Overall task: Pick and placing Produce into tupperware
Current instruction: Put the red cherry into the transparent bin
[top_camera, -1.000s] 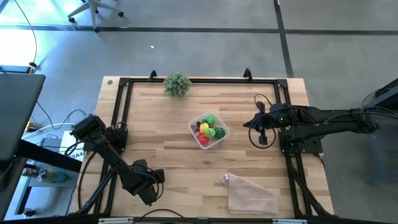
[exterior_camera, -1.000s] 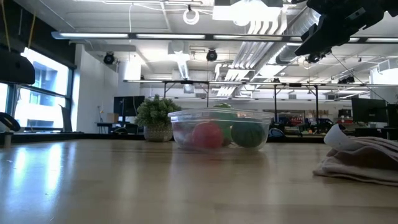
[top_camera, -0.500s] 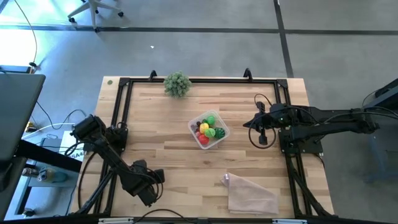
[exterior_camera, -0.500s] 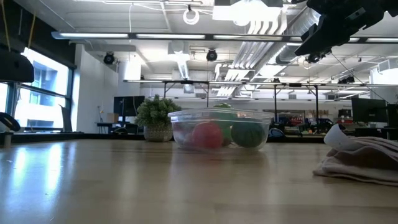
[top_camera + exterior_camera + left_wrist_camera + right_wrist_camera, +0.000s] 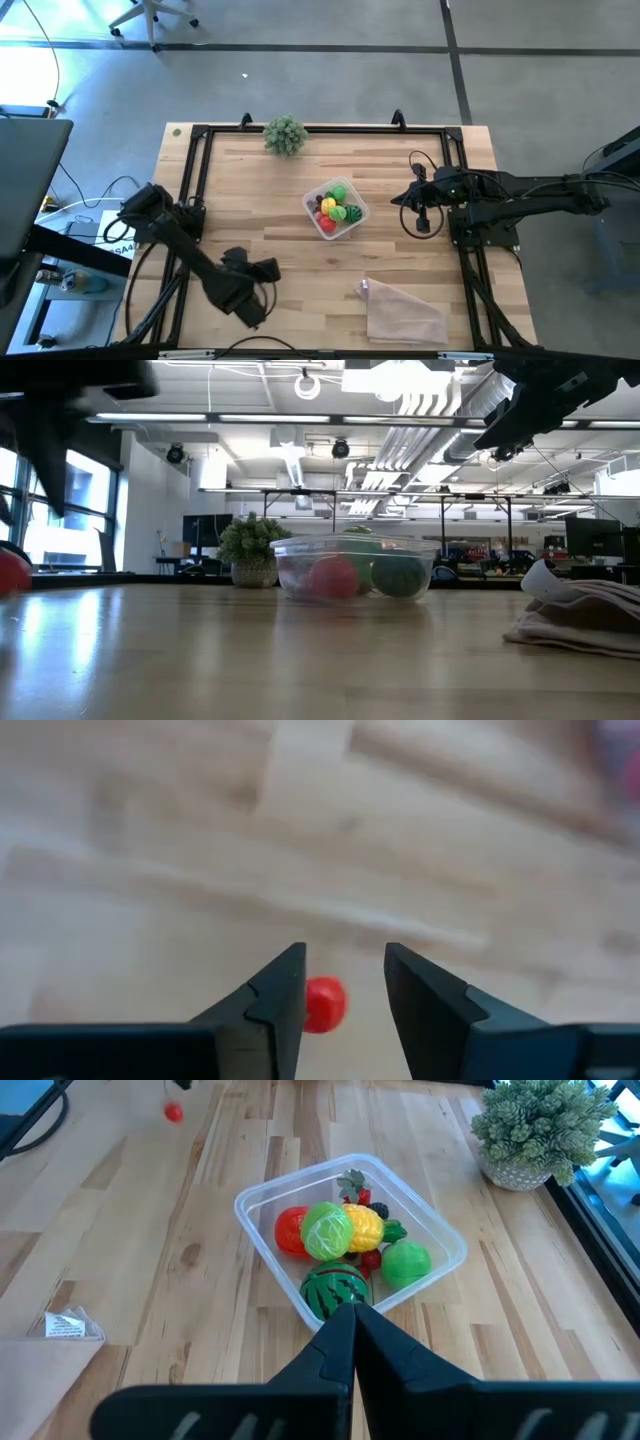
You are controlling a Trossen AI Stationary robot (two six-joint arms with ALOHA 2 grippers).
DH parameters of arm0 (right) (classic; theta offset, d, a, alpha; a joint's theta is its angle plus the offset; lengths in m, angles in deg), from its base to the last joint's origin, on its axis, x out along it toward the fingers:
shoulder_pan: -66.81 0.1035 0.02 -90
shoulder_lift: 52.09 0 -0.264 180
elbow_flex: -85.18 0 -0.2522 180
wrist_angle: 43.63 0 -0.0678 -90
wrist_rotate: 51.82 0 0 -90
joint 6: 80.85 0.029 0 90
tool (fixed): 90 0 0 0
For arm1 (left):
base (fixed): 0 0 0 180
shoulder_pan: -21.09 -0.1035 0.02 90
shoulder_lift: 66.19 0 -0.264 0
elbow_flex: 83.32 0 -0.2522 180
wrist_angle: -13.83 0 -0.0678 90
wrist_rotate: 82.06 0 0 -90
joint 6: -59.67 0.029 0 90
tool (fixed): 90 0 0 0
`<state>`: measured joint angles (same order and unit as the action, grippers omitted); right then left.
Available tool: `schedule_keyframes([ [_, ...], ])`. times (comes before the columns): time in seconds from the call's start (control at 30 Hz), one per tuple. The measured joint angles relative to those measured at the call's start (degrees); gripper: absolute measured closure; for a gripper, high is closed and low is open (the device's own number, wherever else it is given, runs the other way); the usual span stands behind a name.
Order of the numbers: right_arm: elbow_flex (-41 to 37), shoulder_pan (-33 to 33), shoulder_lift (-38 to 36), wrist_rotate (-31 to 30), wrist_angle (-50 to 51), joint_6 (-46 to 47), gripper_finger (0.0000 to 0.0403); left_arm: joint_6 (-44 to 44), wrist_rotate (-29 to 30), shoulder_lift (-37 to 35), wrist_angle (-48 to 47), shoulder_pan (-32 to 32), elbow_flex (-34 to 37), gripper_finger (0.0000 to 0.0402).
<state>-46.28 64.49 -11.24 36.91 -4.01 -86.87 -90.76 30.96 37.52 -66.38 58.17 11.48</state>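
Note:
The clear tupperware (image 5: 336,208) stands on the table right of its middle, with several produce pieces in it: a striped melon ball (image 5: 333,1288), a pale-green leafy ball (image 5: 328,1230), and red, yellow and green pieces. A small red ball (image 5: 324,1004) hangs from my left gripper over the front left; it also shows in the right wrist view (image 5: 174,1112) and at the low view's left edge (image 5: 8,572). My left gripper (image 5: 345,955) is part open and carries the red ball. My right gripper (image 5: 352,1312) waits shut at the table's right side, raised and pointing at the tupperware.
A grey-green potted plant (image 5: 285,134) stands at the far edge. A pale pinkish cloth (image 5: 403,312) lies flat at the front right. A black frame rail (image 5: 190,180) runs round the table's edges. Bare wood lies between the red ball and the tupperware.
My left gripper has risen and swung toward the table's right edge, a little farther from the near edge. In the low view the red ball now shows in the air at the left edge, below the gripper.

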Motion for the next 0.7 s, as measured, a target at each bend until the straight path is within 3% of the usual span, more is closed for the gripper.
schedule_keyframes([
  [0.13,0.0,0.0,0.0,0.0,0.0,0.0,0.0402,5.6,1.5,-0.1,-3.5,-4.9,-4.2,0.0273],
  [0.4,0.0,0.0,0.0,0.0,0.0,0.0,0.0402,17.8,-4.3,-0.2,-3.4,-11.6,-8.1,0.0273],
  [0.53,0.0,0.0,0.0,0.0,0.0,0.0,0.0402,21.9,-6.0,-0.2,0.0,-12.5,-8.3,0.0272],
  [0.7,0.0,0.0,0.0,0.0,0.0,0.0,0.0402,20.7,-10.1,-0.2,7.7,-12.3,-7.1,0.0272],
])
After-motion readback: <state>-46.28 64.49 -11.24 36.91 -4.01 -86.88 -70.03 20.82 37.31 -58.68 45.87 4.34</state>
